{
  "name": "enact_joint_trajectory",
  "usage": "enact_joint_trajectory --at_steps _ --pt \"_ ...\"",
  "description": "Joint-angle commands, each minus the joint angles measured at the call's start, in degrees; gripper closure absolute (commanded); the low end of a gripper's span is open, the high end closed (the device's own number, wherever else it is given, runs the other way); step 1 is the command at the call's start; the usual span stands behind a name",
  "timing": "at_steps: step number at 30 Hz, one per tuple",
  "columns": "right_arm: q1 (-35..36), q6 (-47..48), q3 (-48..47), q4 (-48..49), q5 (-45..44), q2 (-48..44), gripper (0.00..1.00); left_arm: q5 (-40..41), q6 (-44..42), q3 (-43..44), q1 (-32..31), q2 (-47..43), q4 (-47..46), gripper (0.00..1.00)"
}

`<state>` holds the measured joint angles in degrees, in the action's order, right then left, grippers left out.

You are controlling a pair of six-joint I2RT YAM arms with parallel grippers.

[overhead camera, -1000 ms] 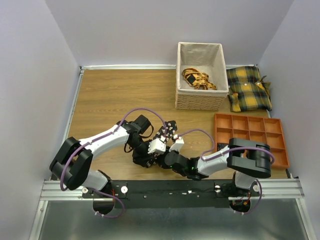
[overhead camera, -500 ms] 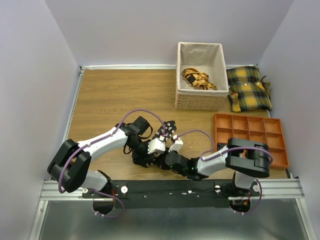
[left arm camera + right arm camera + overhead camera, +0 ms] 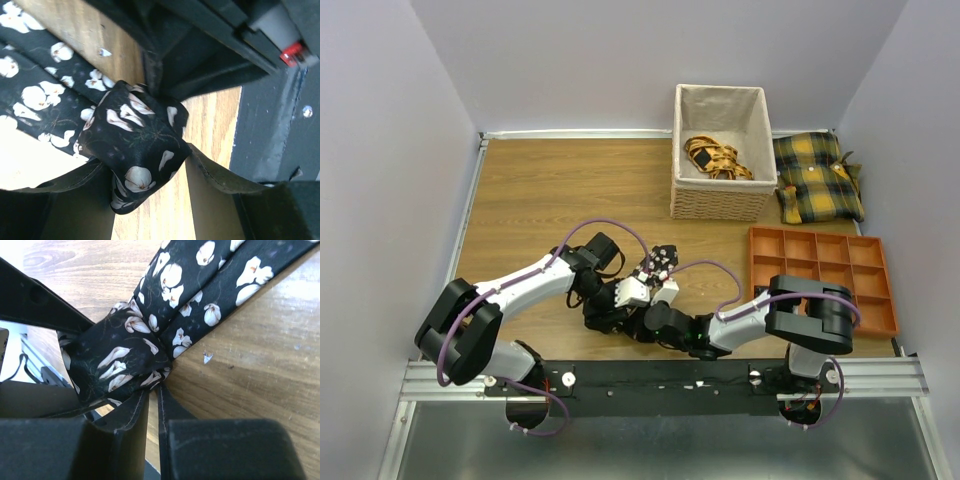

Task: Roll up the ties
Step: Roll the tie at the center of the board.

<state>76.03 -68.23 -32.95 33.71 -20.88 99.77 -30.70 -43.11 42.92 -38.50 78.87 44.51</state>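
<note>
Tie (image 3: pixel 137 145) sits half rolled on the table (image 3: pixel 540 190) near the front edge. Left gripper (image 3: pixel 145 162) hugs it, and right gripper (image 3: pixel 154 390) pinches its edge, nearly closed. If either slips, I reckon it unrolls.

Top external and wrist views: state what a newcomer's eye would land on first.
The black fabric necktie printed with white flowers, rolled into a coil near the front edge of the wooden table, sits in the left gripper while the right gripper pinches it. Farther back on the right stand a white-lined woven basket and an orange plastic compartment tray.
</note>
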Motion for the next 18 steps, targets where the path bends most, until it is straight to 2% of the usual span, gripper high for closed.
enact_joint_trajectory --at_steps 1,9,13,15,18 --pt "0.6 -4.9 -1.2 -4.6 -0.6 1.1 0.79 0.4 3.3 -0.6 -0.6 -0.6 -4.9 0.38" --pt "-0.2 -9.7 2.4 1.9 -4.1 0.5 0.78 -0.2 3.6 -0.1 -0.6 0.0 -4.7 0.35" --pt "-0.6 -8.9 -1.2 -4.6 -5.2 -1.1 0.77 2.0 5.4 0.2 -0.7 1.5 -5.7 0.34" --pt "-0.6 -10.1 -4.4 -10.8 -5.7 -0.9 0.77 3.6 6.5 -0.2 -0.6 1.6 -7.8 0.34" --pt "-0.6 -12.8 -3.7 -8.9 -5.3 0.3 0.77 5.8 8.3 -1.2 -0.5 0.7 -9.4 0.35"
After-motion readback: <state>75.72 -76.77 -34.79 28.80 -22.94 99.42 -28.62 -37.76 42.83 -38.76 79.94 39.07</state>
